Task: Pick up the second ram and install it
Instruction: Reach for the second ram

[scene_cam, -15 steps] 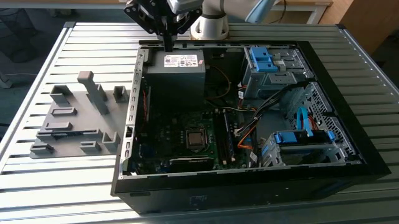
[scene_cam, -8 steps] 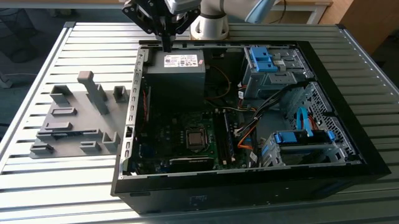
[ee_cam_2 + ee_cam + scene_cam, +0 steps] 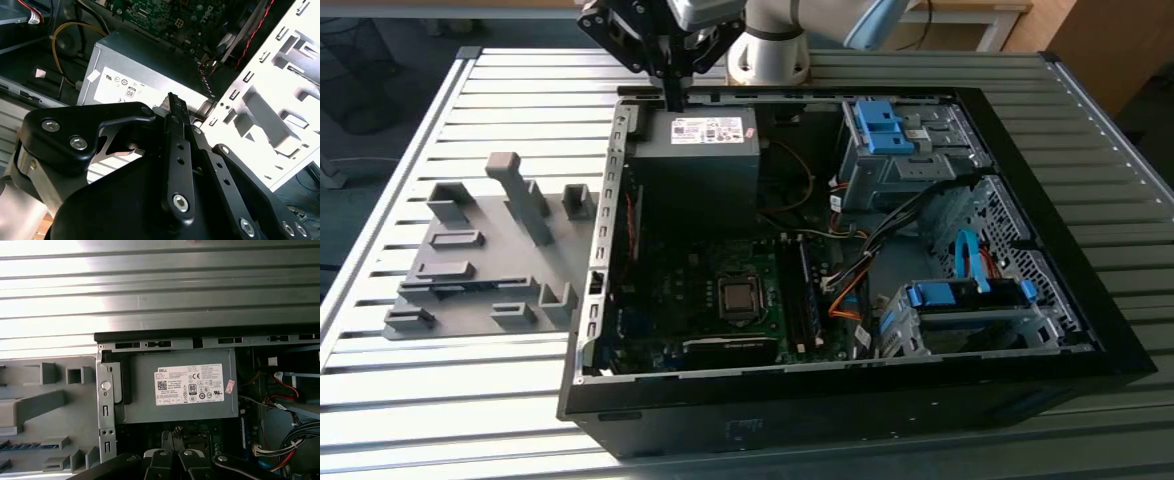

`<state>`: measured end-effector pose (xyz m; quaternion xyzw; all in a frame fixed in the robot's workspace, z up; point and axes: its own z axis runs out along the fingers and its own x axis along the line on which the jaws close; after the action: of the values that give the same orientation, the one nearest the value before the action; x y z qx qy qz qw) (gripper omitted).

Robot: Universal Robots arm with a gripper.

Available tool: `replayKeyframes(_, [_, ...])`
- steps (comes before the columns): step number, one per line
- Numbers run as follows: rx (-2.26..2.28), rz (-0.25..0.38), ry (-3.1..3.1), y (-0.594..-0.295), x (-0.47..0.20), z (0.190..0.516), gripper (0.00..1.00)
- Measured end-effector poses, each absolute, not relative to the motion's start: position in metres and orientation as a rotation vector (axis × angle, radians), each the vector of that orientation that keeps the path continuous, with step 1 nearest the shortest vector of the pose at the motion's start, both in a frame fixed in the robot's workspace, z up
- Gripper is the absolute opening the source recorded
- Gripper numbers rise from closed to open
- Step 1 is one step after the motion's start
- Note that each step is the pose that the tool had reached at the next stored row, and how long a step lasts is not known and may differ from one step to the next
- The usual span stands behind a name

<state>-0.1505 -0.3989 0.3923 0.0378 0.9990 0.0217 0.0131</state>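
Slatted table [image 3: 494, 100] carries open case [image 3: 854, 395] and grey fixture [image 3: 480, 262]. We log tool [image 3: 675, 102] closed above power supply [image 3: 700, 150]; ram [image 3: 27, 445] lies in fixture, well apart from tool.

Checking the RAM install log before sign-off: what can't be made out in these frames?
Memory slots, exterior view: too small and dark to tell which are filled.
Grey fixture: slot contents too small in the exterior view; cut off by the edge in the first wrist view.
Gripper, second wrist view: its own body hides what lies below it.
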Motion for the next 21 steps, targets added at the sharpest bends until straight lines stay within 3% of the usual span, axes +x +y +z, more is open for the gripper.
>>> replayKeyframes(21, [0.118, 0.068, 3.112, -0.3989, -0.1555, 0.3917, 0.11])
